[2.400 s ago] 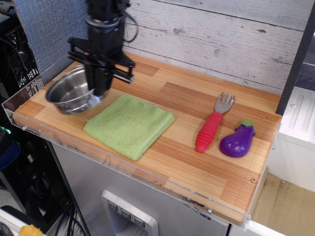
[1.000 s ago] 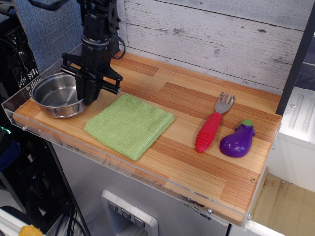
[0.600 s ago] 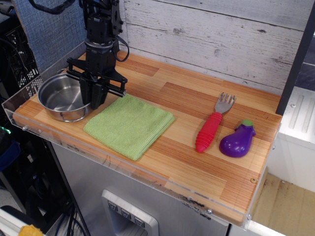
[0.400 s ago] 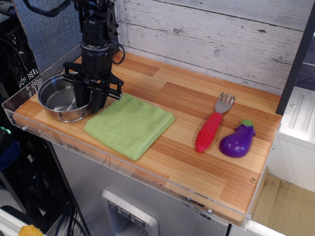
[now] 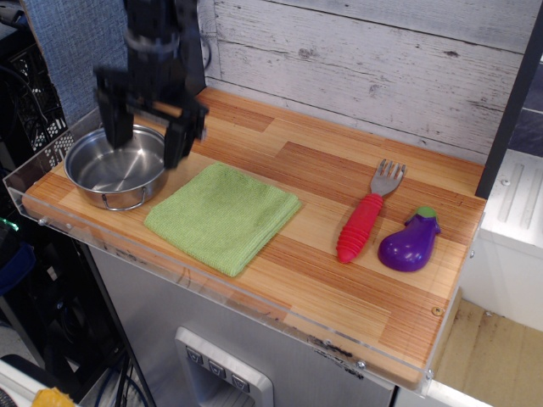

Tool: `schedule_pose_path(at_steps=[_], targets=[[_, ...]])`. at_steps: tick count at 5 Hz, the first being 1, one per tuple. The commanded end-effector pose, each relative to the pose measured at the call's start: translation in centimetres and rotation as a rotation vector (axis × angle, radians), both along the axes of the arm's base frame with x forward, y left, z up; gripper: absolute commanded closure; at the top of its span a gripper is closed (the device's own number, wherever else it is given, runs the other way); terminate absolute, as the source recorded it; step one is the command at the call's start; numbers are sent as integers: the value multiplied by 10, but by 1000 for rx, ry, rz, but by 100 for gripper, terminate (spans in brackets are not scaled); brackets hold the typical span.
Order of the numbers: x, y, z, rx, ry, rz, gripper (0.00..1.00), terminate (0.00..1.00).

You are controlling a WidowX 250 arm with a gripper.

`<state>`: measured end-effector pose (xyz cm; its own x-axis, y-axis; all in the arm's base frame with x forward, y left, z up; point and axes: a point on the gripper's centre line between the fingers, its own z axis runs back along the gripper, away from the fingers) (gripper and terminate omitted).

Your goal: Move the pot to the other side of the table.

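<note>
Since the frame just before, your hand [image 5: 144, 140] has lifted off the pot's rim and spread its fingers; it now hangs open above the pot, holding nothing.

Your table [image 5: 339, 280] runs from the near-left corner to the far right, with clear acrylic edging along the left and front sides and a plank wall [image 5: 382, 68] close behind it. You have the most bare wood in the middle, between the green cloth [image 5: 222, 215] and the red-handled fork [image 5: 366, 215], and along the back strip under the wall. The front right corner is also bare.

The cloth lies flat just right of the pot, and its near corner comes close to the front edging. The pot [image 5: 115, 166] sits upright at the far left end, tight against the left edging and near the front edge, so you have little room on that side. The fork lies near the right end, tines pointing toward the wall, and the purple eggplant toy [image 5: 410, 242] rests just right of it, close to the right edge.

Your arm is motion-blurred and cut off by the top of the view, so the fingertips are hard to place; they seem to straddle the pot's far right rim.
</note>
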<state>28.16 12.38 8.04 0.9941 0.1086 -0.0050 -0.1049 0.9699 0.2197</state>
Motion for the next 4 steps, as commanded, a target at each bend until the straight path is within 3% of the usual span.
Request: schedule_pose_path(at_steps=[1,2,4], targets=[[2,-24,47,-28,-78,-71,0,0],[7,-53,59,-69,-77,-129,0,0],[8,-70,62,-39,-102,-194,0,0]])
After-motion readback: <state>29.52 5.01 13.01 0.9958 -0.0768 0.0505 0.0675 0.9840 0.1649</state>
